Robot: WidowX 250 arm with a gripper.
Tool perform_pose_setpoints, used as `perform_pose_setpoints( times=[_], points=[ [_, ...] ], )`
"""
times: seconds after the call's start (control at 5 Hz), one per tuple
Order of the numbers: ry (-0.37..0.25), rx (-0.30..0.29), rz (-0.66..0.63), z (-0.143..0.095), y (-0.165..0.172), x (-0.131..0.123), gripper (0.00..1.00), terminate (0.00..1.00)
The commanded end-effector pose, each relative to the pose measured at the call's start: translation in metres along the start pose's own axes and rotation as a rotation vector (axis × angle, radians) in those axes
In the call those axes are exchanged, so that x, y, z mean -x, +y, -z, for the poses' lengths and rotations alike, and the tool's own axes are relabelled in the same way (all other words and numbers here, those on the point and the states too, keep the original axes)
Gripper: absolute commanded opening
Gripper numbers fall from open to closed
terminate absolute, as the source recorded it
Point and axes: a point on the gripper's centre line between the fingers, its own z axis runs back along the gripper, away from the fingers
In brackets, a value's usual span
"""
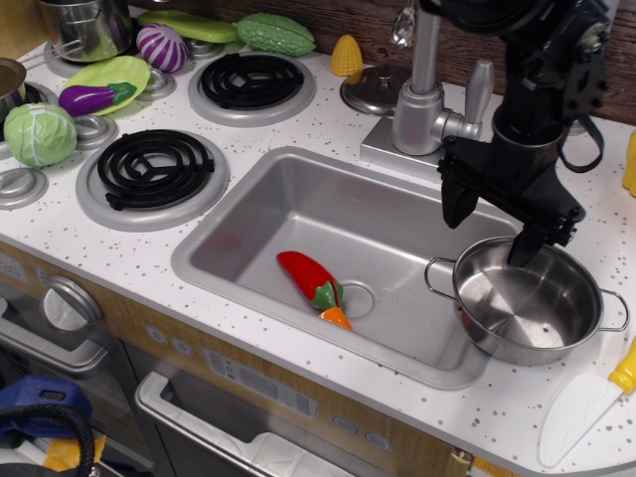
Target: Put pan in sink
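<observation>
The shiny steel pan (pixel 525 300) with two wire loop handles stands upright on the white counter at the sink's right edge, its left side overhanging the basin. The grey sink (pixel 288 214) holds a red toy pepper (pixel 312 284) near the round drain. My black gripper (pixel 492 229) is open, pointing down over the pan's back-left rim. One finger hangs outside the rim over the sink, the other reaches just inside the pan. It holds nothing.
The faucet (pixel 429 84) stands just behind the sink. A steel lid (pixel 373 91) and toy corn (pixel 347 55) lie at the back. Two black burners (pixel 154 167), toy vegetables and a steel pot (pixel 87 25) are at left. A white spatula (pixel 586 399) lies right of the pan.
</observation>
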Motion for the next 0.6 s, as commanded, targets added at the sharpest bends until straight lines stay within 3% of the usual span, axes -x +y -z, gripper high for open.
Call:
perform_pose_setpoints(
  times=[0.0,0.2,0.4],
  points=[
    [-0.064,0.038,0.018,0.0102,0.0050,-0.0024,1.00,0.00],
    [-0.068,0.070,-0.001,0.0173,0.0015,0.0018,1.00,0.00],
    [-0.050,0.051,-0.007,0.0188,-0.0038,0.0045,0.00,0.00]
  ],
)
